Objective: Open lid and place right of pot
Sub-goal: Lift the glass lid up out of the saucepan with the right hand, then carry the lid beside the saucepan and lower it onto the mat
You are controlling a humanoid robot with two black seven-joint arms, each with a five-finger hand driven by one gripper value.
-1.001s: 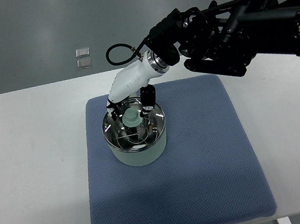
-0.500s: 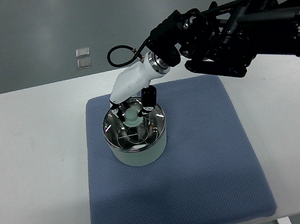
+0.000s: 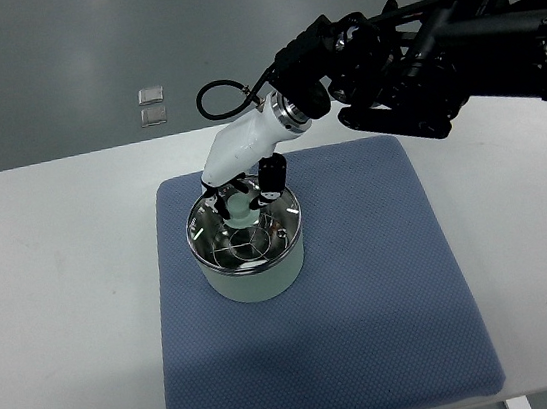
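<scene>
White table and blue mat (image 3: pixel 371 333) framed it as your right hand (image 3: pixel 242 193), fingers closed round the lid's knob (image 3: pixel 238 207), drew up from a second ago, starting the lid (image 3: pixel 243 237) off the pot (image 3: pixel 252 268)

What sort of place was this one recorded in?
Probably a lab or test bench: a plain white table on a bare grey floor, with one pot staged on a blue mat.

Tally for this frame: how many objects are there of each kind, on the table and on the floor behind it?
Pot: 1
Glass lid: 1
Blue mat: 1
Small clear squares on floor: 2
Total: 5
</scene>
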